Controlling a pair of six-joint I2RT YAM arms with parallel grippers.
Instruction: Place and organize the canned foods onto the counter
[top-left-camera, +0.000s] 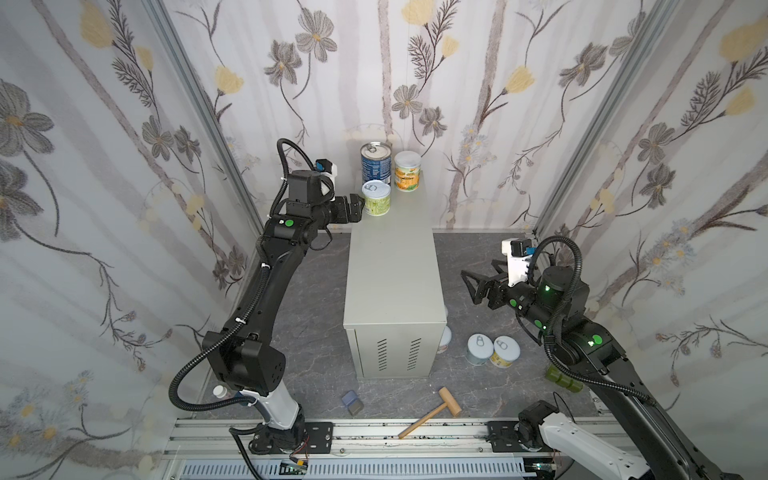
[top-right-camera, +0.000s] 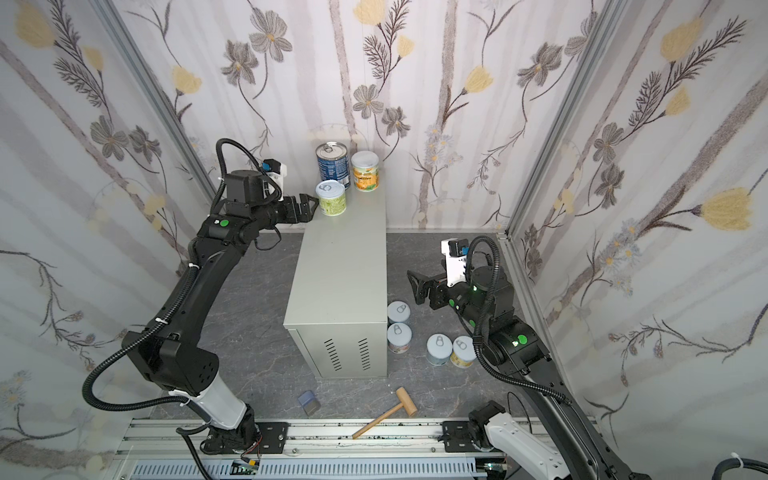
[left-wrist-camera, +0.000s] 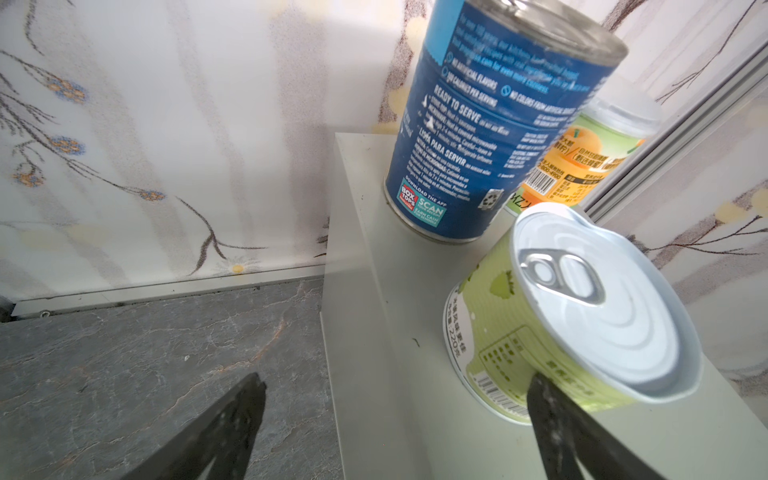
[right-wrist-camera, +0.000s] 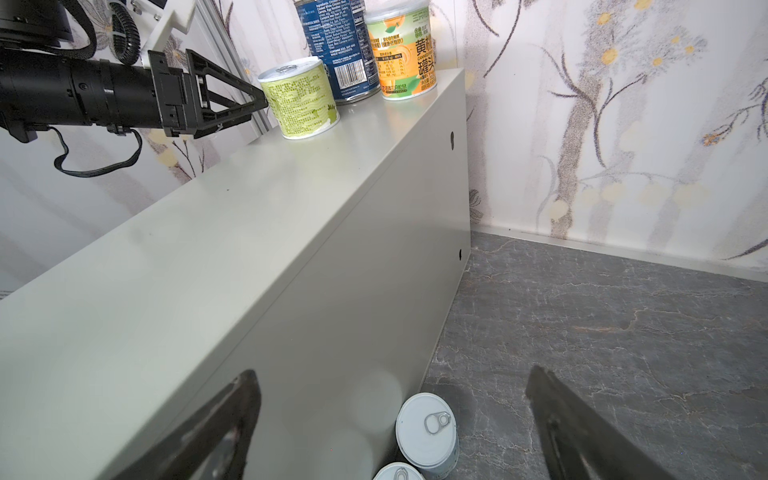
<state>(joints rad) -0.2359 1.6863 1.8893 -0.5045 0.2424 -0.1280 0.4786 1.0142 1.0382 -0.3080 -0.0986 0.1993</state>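
Left gripper (top-left-camera: 360, 208), jaws wide, hovers just left of the green can (top-left-camera: 377, 198) on the counter (top-left-camera: 395, 270); right gripper (top-left-camera: 469, 289) also spread, empty.

Three cans (top-left-camera: 377, 198) stand upright atop the counter (top-left-camera: 392, 270); four beside it.

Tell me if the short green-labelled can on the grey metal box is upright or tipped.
Upright. The green-labelled can rests base-down on the grey metal box, pull-tab lid facing up.
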